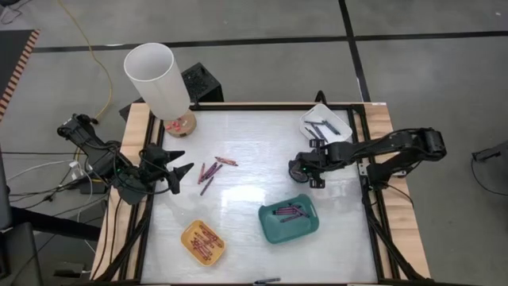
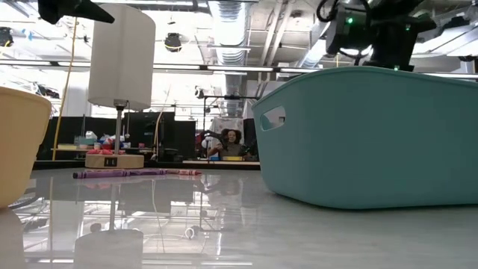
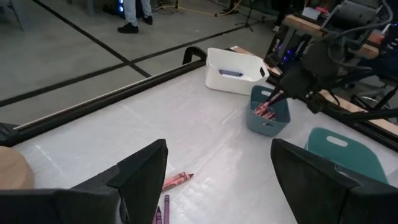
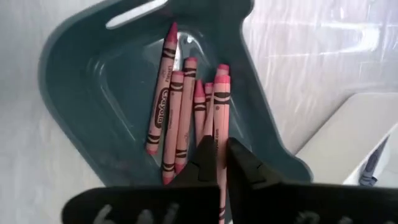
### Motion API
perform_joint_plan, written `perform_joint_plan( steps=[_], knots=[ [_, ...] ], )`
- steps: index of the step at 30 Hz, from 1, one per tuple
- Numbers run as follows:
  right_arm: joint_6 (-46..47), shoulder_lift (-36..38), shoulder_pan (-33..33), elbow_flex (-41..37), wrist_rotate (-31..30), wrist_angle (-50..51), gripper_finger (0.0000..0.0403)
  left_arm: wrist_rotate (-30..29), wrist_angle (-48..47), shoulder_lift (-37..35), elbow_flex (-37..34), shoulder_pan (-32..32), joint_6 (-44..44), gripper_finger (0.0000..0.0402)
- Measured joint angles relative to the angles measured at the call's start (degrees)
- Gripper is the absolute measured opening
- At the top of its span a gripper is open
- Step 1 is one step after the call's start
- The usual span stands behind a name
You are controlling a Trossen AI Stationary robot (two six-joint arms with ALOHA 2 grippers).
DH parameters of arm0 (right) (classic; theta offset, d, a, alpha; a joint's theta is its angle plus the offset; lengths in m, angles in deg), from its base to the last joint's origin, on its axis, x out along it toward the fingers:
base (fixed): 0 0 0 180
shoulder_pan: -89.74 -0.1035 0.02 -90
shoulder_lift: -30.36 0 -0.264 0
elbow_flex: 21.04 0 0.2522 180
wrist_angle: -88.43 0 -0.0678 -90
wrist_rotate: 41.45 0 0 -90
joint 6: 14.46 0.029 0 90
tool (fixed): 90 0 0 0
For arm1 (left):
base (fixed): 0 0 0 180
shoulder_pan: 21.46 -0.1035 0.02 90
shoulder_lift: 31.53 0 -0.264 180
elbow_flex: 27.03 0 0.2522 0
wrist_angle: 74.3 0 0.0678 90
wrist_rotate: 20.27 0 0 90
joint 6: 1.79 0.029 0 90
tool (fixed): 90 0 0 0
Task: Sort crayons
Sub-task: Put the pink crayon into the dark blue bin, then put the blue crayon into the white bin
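Right pincer, nearly closed, pinches a pink crayon over a small teal tray.

Left pincer gapes wide at the table's left; right pincer looks nearly closed.

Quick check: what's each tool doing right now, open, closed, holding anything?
Left tool: open, empty, above the loose crayons.
Right tool: closed on a pink crayon, above a small teal tray of pink crayons.
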Motion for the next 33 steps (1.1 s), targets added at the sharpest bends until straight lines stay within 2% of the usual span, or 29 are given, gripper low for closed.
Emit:
perform_joint_plan(
  steps=[10,17,24,29,33],
  knots=[
    [0.02,-1.12,0.50,0.53,-0.24,0.21,0.0071,0.04,-0.01,0.00,0.00,-0.02,-0.13,0.0276],
    [1.72,-1.07,-2.22,9.80,1.94,5.11,0.0081,0.04,-0.02,0.00,0.00,-0.02,-0.16,0.0276],
    [10.32,-0.98,-13.05,20.08,11.51,3.64,0.0081,0.47,-0.02,0.00,0.00,-0.02,-0.13,0.0276],
    [18.28,-0.99,-24.13,22.53,11.24,-2.26,0.0081,1.11,-0.04,0.01,0.00,-0.02,-0.16,0.0276],
    [24.94,-2.26,-31.89,22.56,8.73,-8.88,0.0082,1.36,-0.03,0.01,0.00,-0.01,-0.16,0.0276]
  ],
)
